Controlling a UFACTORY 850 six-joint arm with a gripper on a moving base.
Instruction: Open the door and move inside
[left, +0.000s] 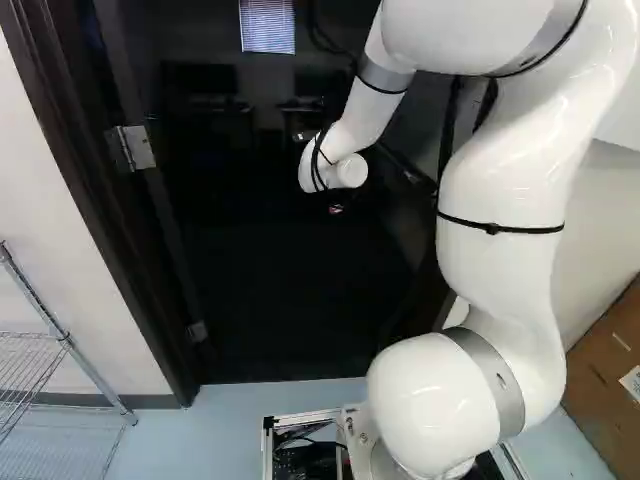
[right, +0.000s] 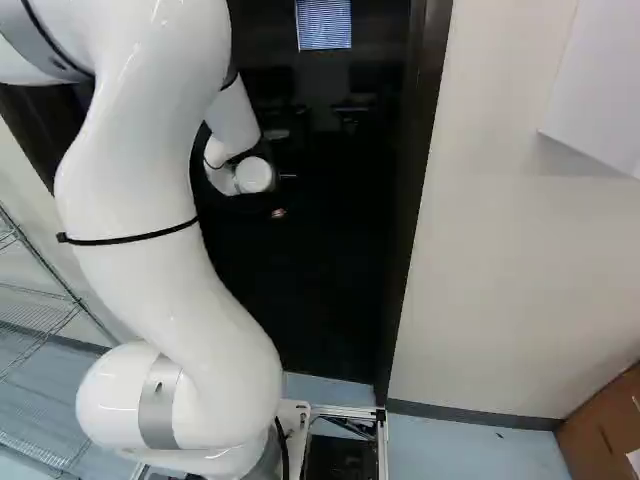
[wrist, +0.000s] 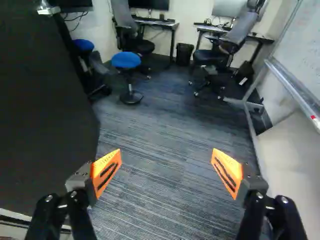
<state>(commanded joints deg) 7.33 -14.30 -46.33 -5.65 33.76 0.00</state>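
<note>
Rising upright to the left of the spread, empty fingers (wrist: 106, 172), the door (wrist: 45, 110) stands open, with carpet (wrist: 165, 130) ahead of them, so moving inside likely means going forward without brushing that panel.

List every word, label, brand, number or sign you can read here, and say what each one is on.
No text can be read.
White label on the cardboard box: too small to read.
Marks on the whiteboard: too faint and blurred.
White tag on the black item near the whiteboard: too small.
Orange pads: black stripes, no lettering visible.
</note>
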